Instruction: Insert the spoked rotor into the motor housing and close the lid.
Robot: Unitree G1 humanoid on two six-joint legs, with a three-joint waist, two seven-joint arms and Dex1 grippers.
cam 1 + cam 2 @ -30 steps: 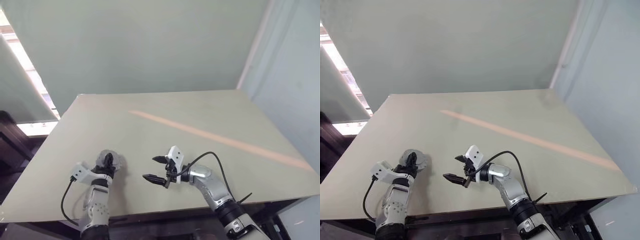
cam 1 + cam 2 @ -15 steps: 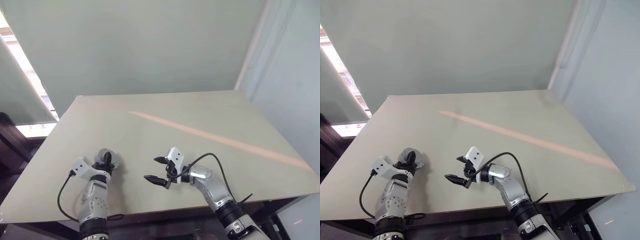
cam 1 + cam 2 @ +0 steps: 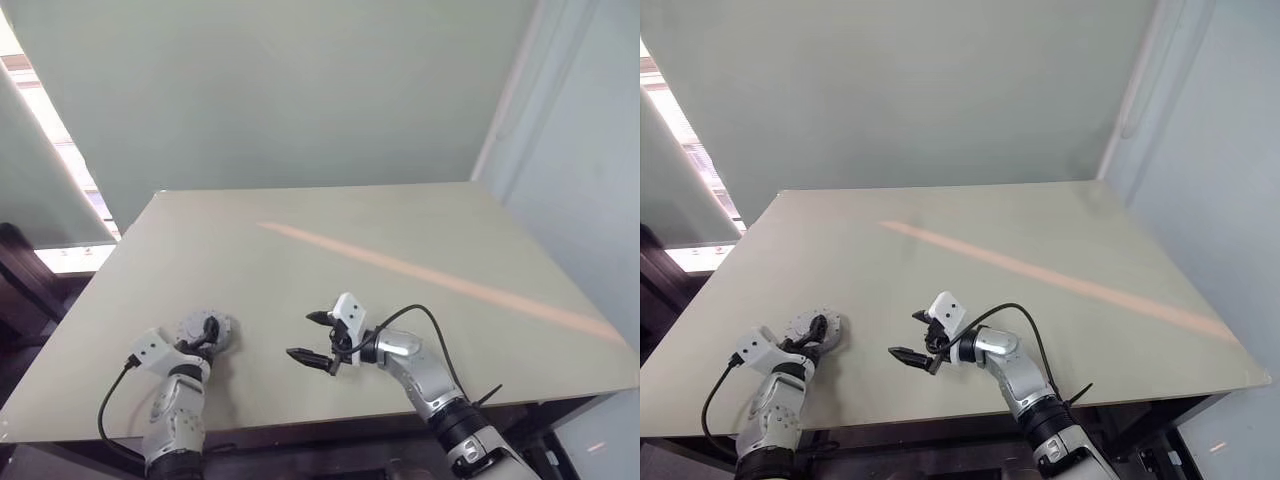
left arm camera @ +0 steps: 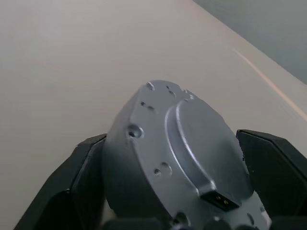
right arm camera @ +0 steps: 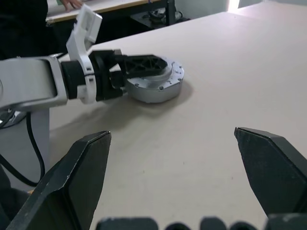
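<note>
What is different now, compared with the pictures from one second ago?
The left tool has opened and let go of the motor housing, which now lies flat on the table between its fingers. The left arm has also shifted a little to the left. The right tool stayed open and in the same place.

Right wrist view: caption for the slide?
Left gripper, jaws open, straddles the round grey metal motor housing lying flat on the beige table; open right gripper in the foreground.
</note>
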